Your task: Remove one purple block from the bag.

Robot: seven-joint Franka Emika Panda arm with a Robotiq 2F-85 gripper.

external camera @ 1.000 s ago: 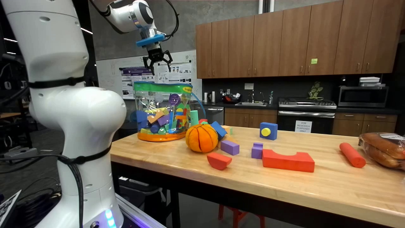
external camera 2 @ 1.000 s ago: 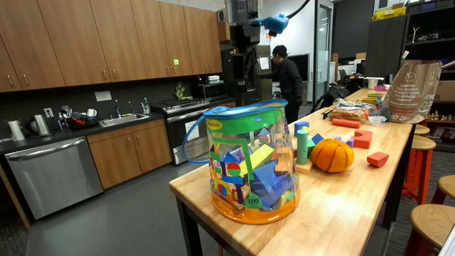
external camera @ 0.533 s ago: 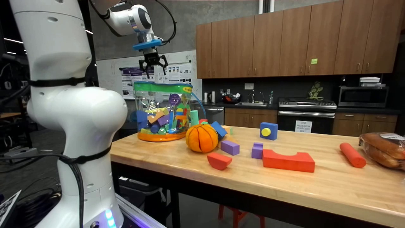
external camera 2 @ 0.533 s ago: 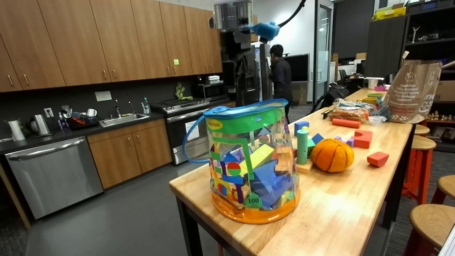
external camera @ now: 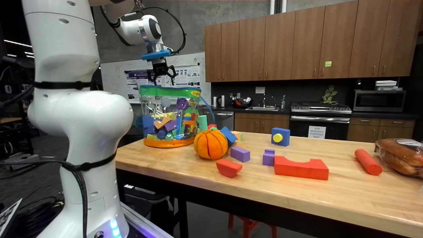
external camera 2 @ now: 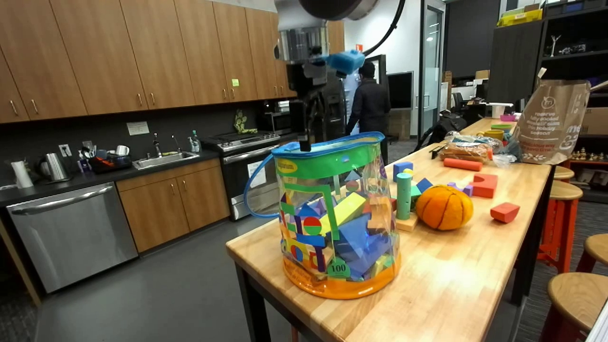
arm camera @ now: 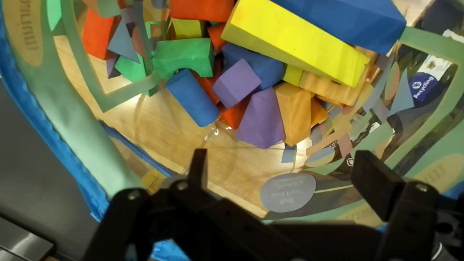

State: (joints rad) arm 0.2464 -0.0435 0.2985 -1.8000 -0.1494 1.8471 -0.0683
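At the mouth of the bag (external camera 2: 327,166): gripper (arm camera: 282,154), fingers spread wide, nothing between them. Can't tell whether the tips are below the rim.

Inside, wrist view: a purple block (arm camera: 236,83), tilted among mixed blocks (arm camera: 268,67), and a tapered purple block (arm camera: 261,121) just beside it. Untouched; either would seem to serve.

Step, by my reading: approach, before any grasp. Next calls for a descent through the mouth, some sideways correction, fingers either side of one purple block, a squeeze, then a straight lift. Soft rim could snag.

Writing, near first. "100" on a green disc (external camera 2: 338,269), low on the bag's wall. Yellow oval (external camera 2: 287,166) on the upper band: brand name, likely, only partly legible. Grey oval (arm camera: 288,192): text upside down, not made out. Through the clear wall, wrist view: "Recycling" on a dark label (arm camera: 422,87).

Farther along the bench (external camera 2: 446,275), in an exterior view, a brown paper sack (external camera 2: 551,121): "reserve", "fully cooked" legible; rest doubtful. Across the room, on the stove (external camera: 299,129), a white sign (external camera: 317,132): "FOR RESEARCH PURPOSES ONLY".
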